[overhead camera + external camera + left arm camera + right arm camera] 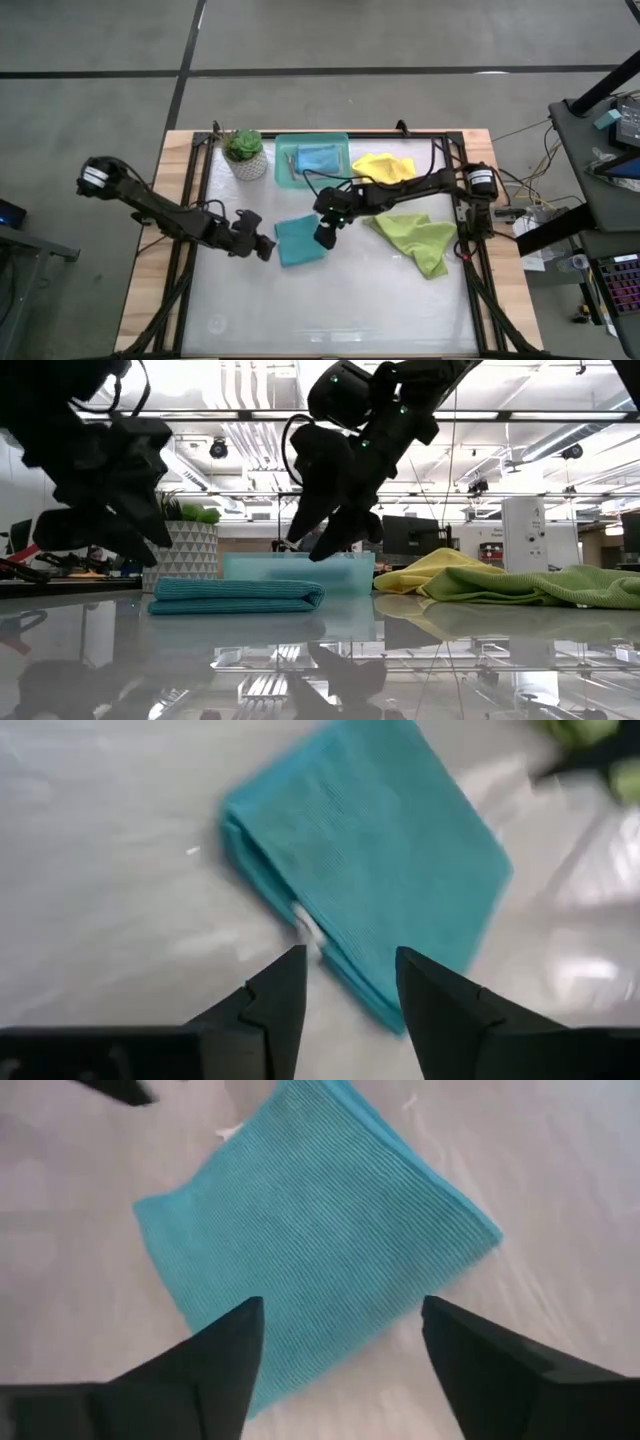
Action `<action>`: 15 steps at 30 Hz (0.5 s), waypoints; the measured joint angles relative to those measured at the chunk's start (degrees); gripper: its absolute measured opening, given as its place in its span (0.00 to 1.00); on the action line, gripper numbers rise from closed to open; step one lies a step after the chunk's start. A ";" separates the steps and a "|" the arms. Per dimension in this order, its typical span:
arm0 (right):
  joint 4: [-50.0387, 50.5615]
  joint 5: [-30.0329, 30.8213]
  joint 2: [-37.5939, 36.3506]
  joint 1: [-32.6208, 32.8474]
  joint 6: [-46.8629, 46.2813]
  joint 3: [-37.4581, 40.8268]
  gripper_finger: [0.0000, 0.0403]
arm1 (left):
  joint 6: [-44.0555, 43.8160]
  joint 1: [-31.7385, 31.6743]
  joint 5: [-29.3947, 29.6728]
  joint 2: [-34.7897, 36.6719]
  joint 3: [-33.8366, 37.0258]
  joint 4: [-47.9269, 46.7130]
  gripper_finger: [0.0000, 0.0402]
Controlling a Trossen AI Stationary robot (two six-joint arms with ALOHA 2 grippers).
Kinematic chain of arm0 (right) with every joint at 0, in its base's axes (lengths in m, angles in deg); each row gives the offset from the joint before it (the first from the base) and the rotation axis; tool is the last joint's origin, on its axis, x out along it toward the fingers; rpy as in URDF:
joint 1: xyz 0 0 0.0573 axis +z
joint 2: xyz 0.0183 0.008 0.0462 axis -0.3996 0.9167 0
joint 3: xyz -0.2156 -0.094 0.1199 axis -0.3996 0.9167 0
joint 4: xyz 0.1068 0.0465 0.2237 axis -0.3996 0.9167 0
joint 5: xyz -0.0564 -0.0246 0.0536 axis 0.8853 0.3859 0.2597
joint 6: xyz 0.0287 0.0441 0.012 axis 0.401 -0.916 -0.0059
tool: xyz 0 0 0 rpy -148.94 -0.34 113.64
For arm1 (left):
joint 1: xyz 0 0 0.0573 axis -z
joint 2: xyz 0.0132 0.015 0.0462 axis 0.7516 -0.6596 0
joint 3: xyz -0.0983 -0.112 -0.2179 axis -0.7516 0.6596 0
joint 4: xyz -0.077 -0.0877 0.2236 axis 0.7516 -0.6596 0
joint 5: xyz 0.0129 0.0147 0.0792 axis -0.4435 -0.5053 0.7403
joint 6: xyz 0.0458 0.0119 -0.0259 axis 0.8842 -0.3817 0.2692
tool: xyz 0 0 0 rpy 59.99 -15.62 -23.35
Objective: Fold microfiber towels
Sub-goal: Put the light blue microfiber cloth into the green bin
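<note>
A folded towel [299, 241] lies mid-table between both grippers. Behind it a tray [345, 143] holds another towel [318, 159], a plant [244, 152] to its left, two towels [385, 166] [420, 240] to the right.

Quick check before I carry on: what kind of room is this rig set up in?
Probably an open lab or workshop-style office: the low view shows exposed ceiling pipes, computer monitors behind the table, and the high view a side bench with cables and electronics.

Grey floor [400, 35] — ceiling pipes [240, 390], monitors [410, 535]
</note>
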 joint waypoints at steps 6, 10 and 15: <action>-1.54 0.09 2.05 -0.03 -0.56 0.83 0.74 | -3.77 -0.14 6.83 -2.44 4.18 10.35 0.46; -3.07 0.17 2.34 -0.15 -1.23 1.83 0.77 | -4.46 -0.37 6.84 -4.88 4.26 11.13 0.54; -4.91 0.17 2.36 -0.13 -2.89 3.55 0.76 | -7.24 -0.41 6.03 -9.64 4.20 13.97 0.58</action>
